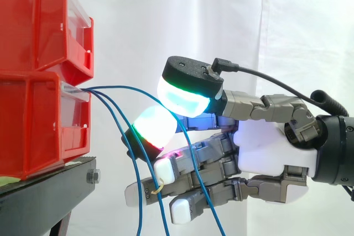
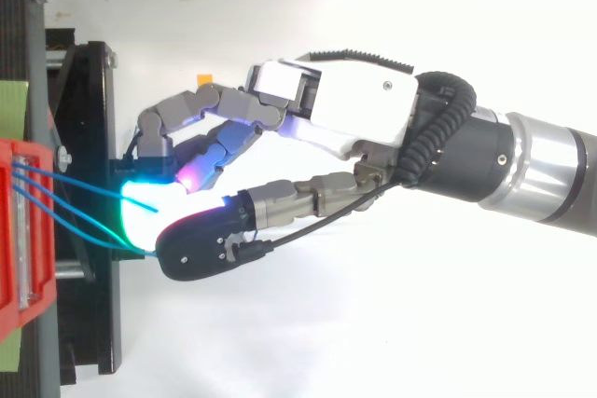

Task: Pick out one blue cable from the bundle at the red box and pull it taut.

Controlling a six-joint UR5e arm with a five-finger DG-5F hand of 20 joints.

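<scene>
Blue cable (image 1: 127, 87) came out of the front of the lower red bin (image 1: 38, 125) and ran in a slack arc to the hand (image 1: 271, 147). There it was pinched between the glowing thumb pad (image 1: 185, 100) and one finger pad (image 1: 152, 128) curled up against it. The remaining fingers (image 1: 193, 178) lay nearly straight below. More blue cables (image 1: 138, 214) hung loose from the same bin and crossed in front of these fingers. The bin stood on a black stand (image 1: 50, 186).

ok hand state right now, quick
hand: partly open, pinching one blue cable between the thumb and a fingertip
</scene>
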